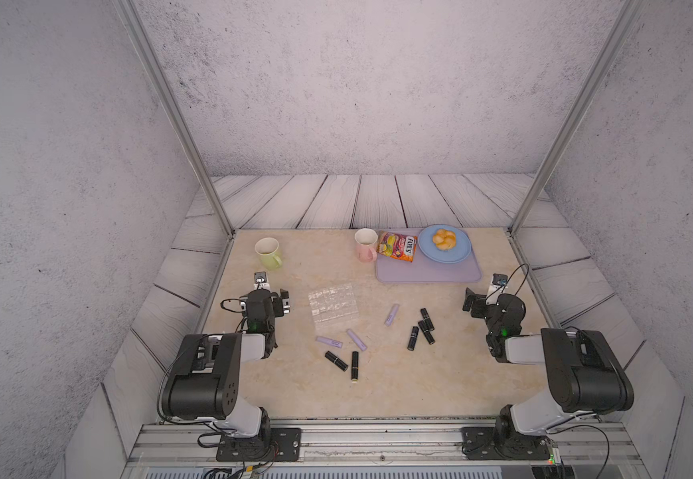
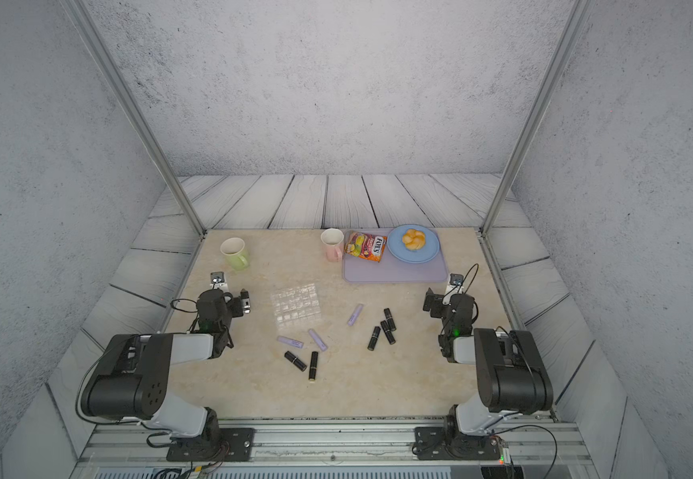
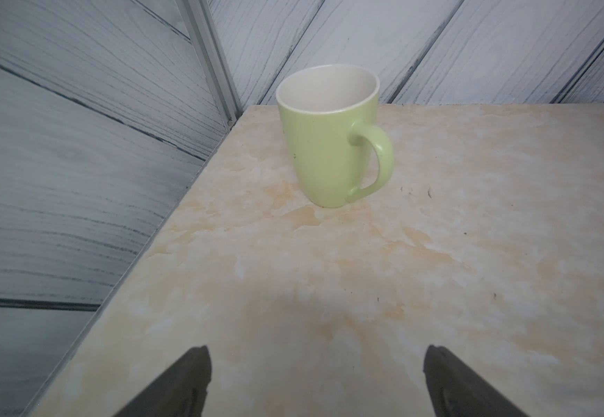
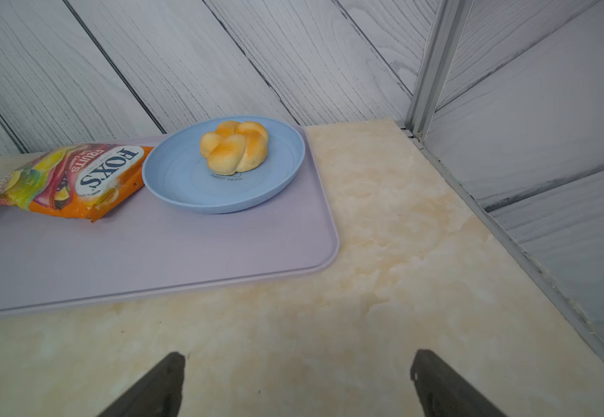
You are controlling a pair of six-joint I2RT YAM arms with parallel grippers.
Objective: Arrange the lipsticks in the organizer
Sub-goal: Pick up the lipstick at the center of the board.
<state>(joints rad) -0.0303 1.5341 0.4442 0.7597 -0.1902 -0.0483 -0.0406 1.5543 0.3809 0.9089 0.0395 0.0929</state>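
At centre of both top views: the organizer (image 1: pixel 333 307), lipsticks (image 1: pixel 413 338) loose below and right of it.
My left gripper (image 3: pixel 315 361) and right gripper (image 4: pixel 298 361) both gape wide, grasping nothing.

Top views overhead, wrist views near table (image 3: pixel 329 289)

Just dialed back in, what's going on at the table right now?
Nothing is picked up yet. The left tool and right tool are both open and empty, out at the sides of the table. All eight lipsticks lie loose on it near the clear organizer, whose compartments look empty.
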